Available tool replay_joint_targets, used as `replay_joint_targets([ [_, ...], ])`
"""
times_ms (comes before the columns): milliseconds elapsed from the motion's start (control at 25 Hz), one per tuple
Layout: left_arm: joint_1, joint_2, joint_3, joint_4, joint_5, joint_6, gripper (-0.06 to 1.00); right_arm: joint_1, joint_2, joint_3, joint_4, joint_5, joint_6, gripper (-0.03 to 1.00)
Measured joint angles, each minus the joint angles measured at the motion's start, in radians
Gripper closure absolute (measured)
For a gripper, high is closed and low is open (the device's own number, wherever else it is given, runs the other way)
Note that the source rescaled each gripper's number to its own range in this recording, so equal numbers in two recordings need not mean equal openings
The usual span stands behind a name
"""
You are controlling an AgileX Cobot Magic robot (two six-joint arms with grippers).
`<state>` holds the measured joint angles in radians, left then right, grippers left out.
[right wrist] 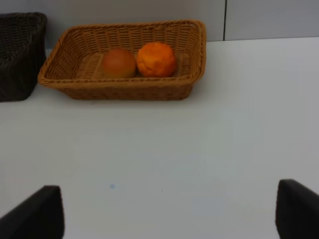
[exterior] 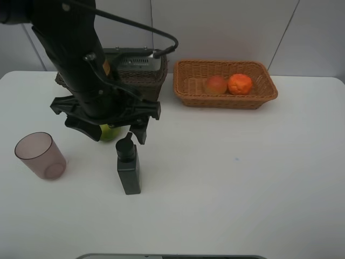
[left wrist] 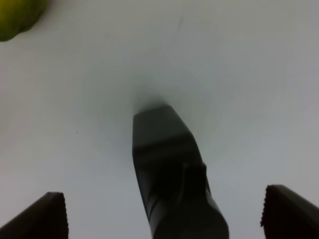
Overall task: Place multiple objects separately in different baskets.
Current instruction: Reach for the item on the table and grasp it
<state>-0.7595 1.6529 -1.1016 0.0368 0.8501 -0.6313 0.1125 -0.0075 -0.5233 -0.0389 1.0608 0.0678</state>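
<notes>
On the left half of the white bench [exterior: 242, 178], the left claw [left wrist: 168, 214] hangs spread wide over a black pump bottle [exterior: 128, 167]. The left wrist view shows its two ridged fingertips [left wrist: 47, 215] on either side of the bottle, with bare bench between each tip and the bottle, so nothing is gripped. The bottle stands with its pump head towards the claw. Just behind it, a green round fruit [exterior: 109, 133] lies on the bench, partly hidden under the claw's body. A translucent mauve cup [exterior: 40, 155] stands upright near the left edge, well apart from the bottle.

At the back of the bench, a dark brown wicker basket [exterior: 145, 81] sits largely behind the left arm, and its contents cannot be made out. Beside it to the right is a light orange-tan wicker basket [exterior: 226, 100], which holds a reddish peach-like fruit [exterior: 215, 84] and an orange [exterior: 240, 84] side by side.

The right claw [right wrist: 168, 209] appears only in its own wrist view. Its fingertips are set wide apart above bare bench, holding nothing and facing the tan basket.
</notes>
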Motion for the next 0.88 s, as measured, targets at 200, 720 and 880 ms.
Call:
replay_joint_targets([
  [200, -0.037, 0.047, 0.000, 0.011, -0.027, -0.020, -0.06, 0.000, 0.000, 0.000, 0.000, 0.000, 0.000, 0.12],
  [720, -0.043, 0.103, 0.043, 0.016, -0.103, -0.029, -0.06, 0.000, 0.000, 0.000, 0.000, 0.000, 0.000, 0.12],
  [880, -0.044, 0.103, 0.098, -0.003, -0.150, -0.033, -0.06, 0.000, 0.000, 0.000, 0.000, 0.000, 0.000, 0.12],
])
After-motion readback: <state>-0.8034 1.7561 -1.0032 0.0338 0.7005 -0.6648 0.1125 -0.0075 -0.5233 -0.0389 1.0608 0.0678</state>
